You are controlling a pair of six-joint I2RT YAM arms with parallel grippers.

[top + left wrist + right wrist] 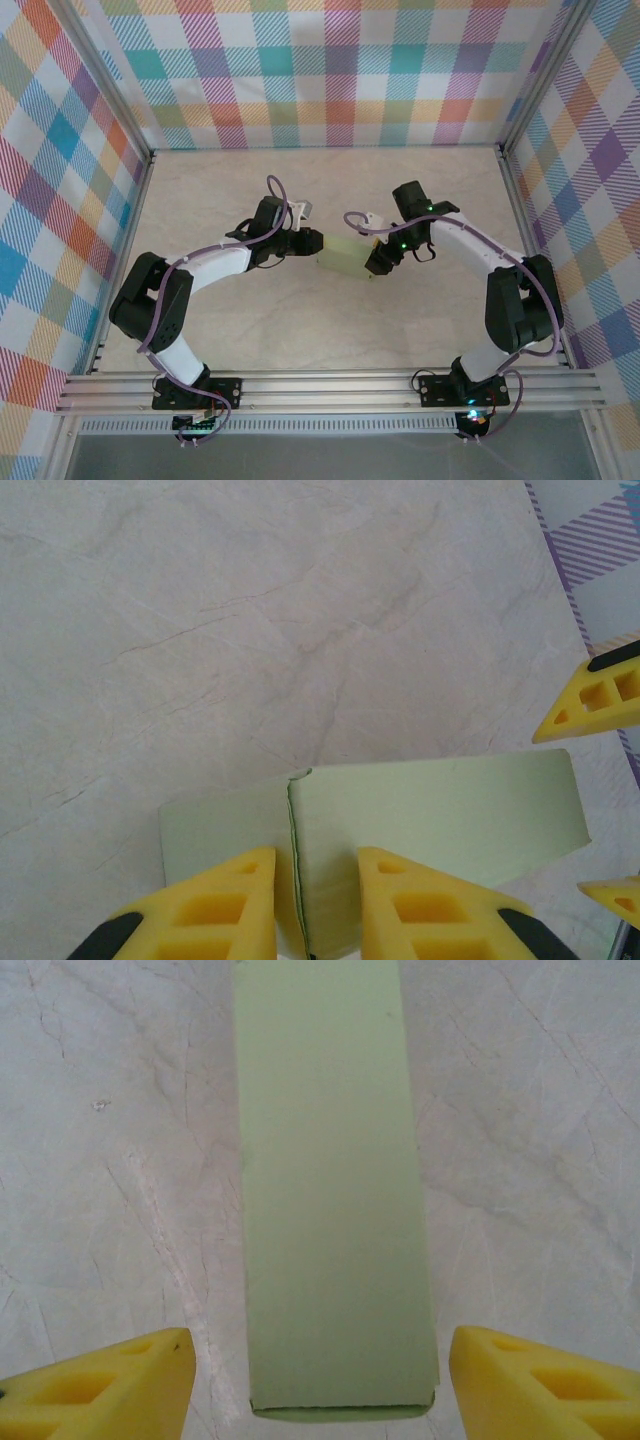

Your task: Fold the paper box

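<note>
box: the paper box (335,1190) is held up off the table (540,1160) by my left gripper. It is a pale green strip running lengthwise away from my right gripper (320,1345), and its near end sits squarely between that gripper's fingers.
left side: my left gripper (315,858) is pinching the opposite end of the paper box, one yellow finger on each side of a raised crease (291,860). Both pads look pressed against the card.
why held there: I judge this grip to be a hold that keeps the light card up in the air while the other arm works the opposite end.
right side: the jaws are spread wide, with bare table between each finger and the box's long edges. They touch nothing.
why placed so: the fingers straddle the box's closed end, centred on it. That reads to me as lining up to take or press that end.
from the left wrist: the right gripper's fingertips (590,720) sit just beyond the far end of the box, one to each side of it.
from above: the two grippers face each other with the box between them.
stage: the card already looks box-shaped, so I'd call this late in the fold. I cannot tell whether the ends are tucked.
risk: the card is thin, so a hard squeeze could buckle it.
</note>
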